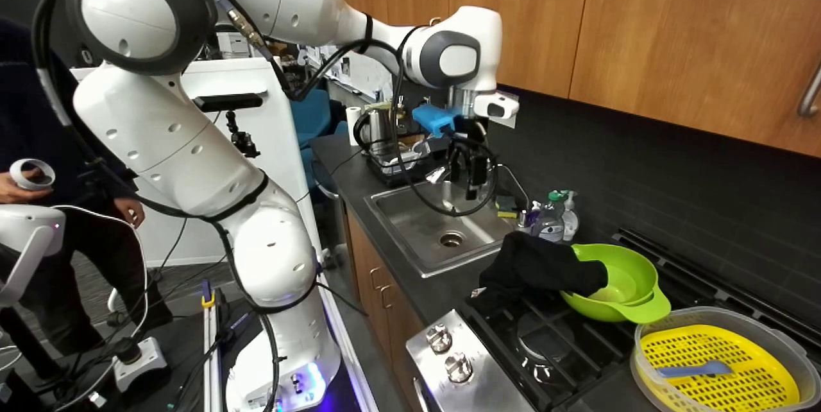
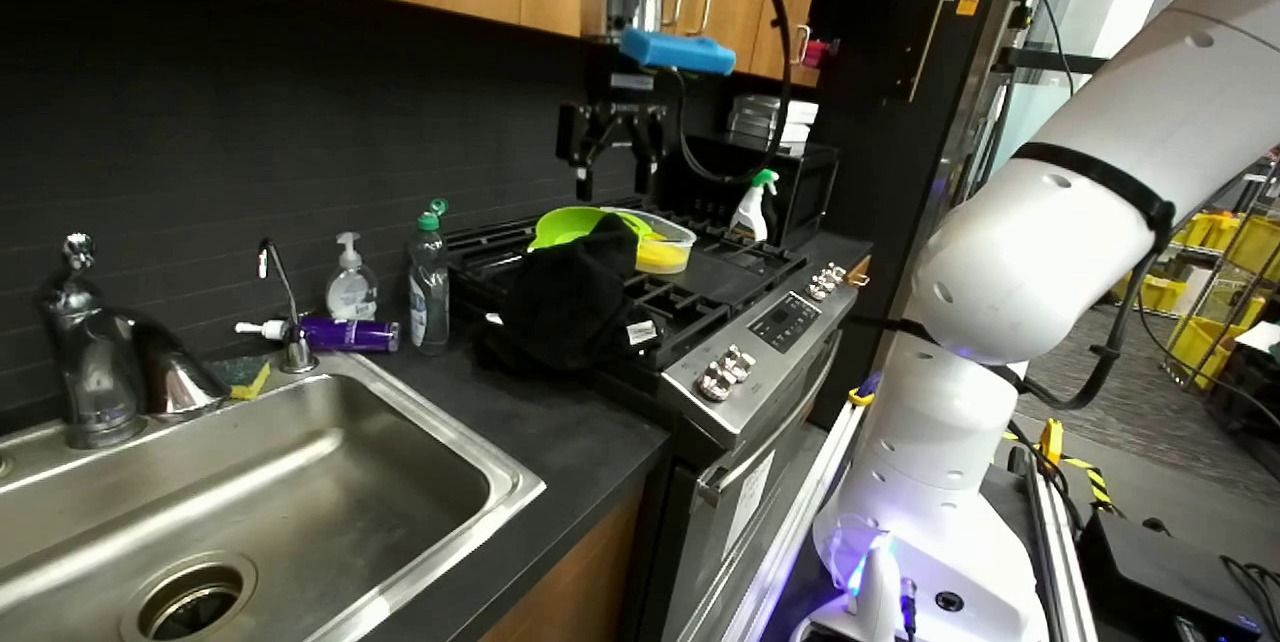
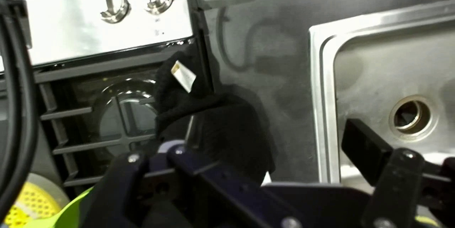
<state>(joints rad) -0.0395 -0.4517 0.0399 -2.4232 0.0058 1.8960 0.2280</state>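
Fingers [image 2: 584, 184] stand apart and empty above the black cloth [image 1: 526, 264], seemingly a pre-grasp step, where gripping it would call for descent.

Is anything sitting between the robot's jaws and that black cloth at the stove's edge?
Nothing visible. The open jaws hang higher than the black cloth, with only open air between; a black cable loops off to one side.

In the wrist view, the stove's front panel [image 3: 64, 15] shines almost pure white, and a blurry, loopy dark mark [image 3: 241, 66], probably a shadow, lies on the counter [image 3: 291, 114]. I see bluish light glowing on the robot's base [image 1: 311, 373]. The black cloth [image 2: 560, 312] is so dark its folds run together.
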